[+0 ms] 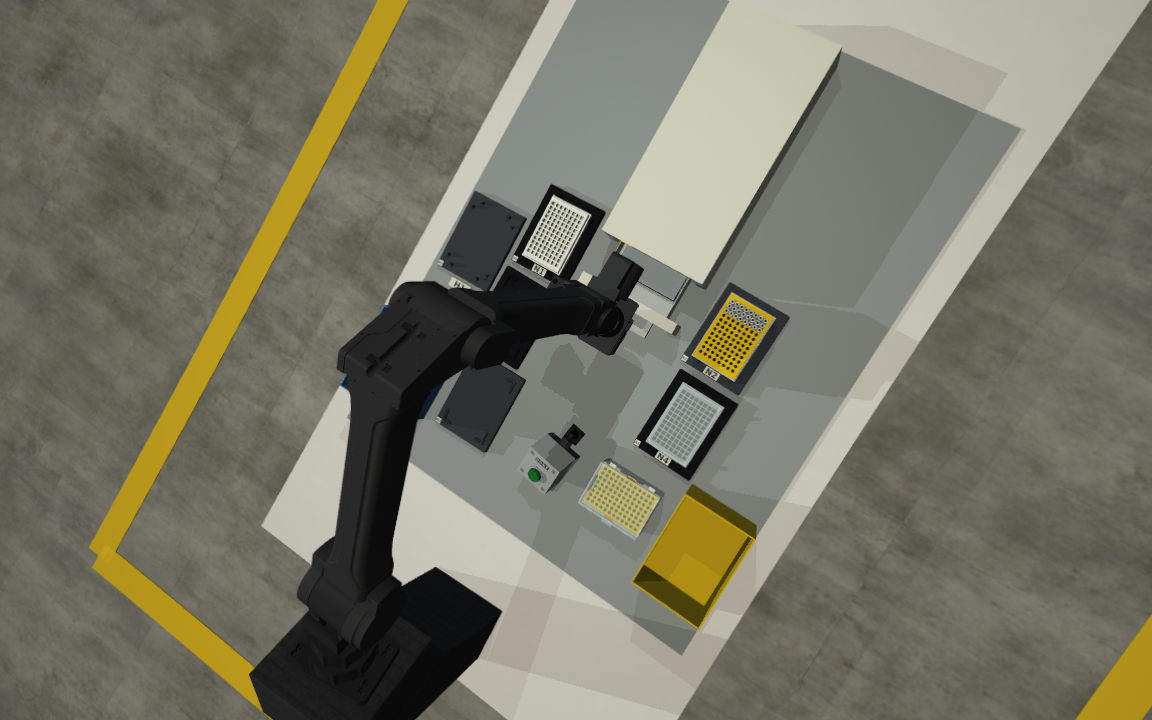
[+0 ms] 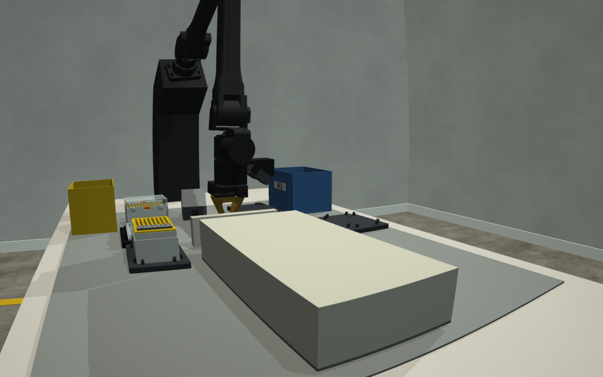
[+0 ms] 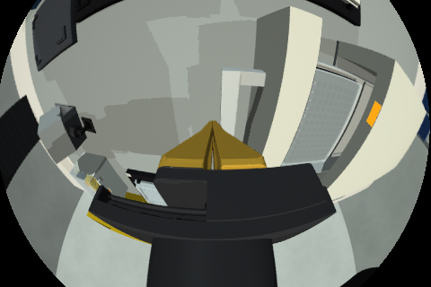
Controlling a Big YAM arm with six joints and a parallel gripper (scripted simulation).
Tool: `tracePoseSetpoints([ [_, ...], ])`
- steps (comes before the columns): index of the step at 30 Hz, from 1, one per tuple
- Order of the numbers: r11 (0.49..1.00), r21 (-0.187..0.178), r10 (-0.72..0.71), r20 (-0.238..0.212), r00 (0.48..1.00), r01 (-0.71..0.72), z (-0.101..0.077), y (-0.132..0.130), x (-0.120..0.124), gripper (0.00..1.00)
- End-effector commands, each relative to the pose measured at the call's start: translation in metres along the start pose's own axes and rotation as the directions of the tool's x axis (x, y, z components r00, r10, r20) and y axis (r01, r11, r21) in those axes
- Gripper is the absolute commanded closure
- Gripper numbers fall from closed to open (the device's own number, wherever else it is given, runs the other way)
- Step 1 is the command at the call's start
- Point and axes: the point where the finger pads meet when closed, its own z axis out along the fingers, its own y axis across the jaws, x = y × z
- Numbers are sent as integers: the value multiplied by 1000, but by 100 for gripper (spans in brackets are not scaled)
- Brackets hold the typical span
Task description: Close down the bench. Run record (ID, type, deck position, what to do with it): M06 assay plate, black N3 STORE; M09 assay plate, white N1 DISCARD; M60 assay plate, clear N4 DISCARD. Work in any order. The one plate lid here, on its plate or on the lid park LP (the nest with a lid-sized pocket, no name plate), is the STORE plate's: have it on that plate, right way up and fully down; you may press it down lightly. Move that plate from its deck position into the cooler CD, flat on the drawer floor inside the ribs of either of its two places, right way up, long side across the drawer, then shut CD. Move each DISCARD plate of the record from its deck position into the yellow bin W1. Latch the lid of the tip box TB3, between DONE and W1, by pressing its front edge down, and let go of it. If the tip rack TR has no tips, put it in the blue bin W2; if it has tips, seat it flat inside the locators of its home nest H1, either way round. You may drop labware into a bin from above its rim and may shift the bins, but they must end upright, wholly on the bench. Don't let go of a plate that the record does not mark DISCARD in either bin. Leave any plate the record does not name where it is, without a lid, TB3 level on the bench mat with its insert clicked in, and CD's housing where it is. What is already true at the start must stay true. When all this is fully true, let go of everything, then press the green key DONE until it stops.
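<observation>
My gripper (image 3: 212,126) is shut and empty, its tips right by the handle (image 3: 241,90) on the cream drawer front (image 1: 654,319) of cooler CD (image 1: 723,134). The drawer stands a little open. A lidded plate (image 1: 662,282) lies flat inside it, also seen in the wrist view (image 3: 329,114). The white plate (image 1: 556,232) sits on N1. The clear plate (image 1: 685,422) sits on N4. The yellow tip rack TR (image 1: 732,335) stands on N2 with some tips at one end. Tip box TB3 (image 1: 620,498) sits between the DONE key (image 1: 533,474) and yellow bin W1 (image 1: 695,555).
Blue bin W2 (image 2: 301,187) stands behind my arm. The empty H1 nest (image 1: 480,240) lies left of N1. Another empty dark nest (image 1: 483,407) lies near my arm's base. A small black block (image 1: 572,436) sits by the DONE key.
</observation>
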Motion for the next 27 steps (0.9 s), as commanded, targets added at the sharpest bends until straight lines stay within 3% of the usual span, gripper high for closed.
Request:
tracePoseSetpoints([
  [1,998,57,4,4,1000,-4,0,-31,-3,100],
  [27,998,65,3,4,1000,-4,-4,-34,-3,100],
])
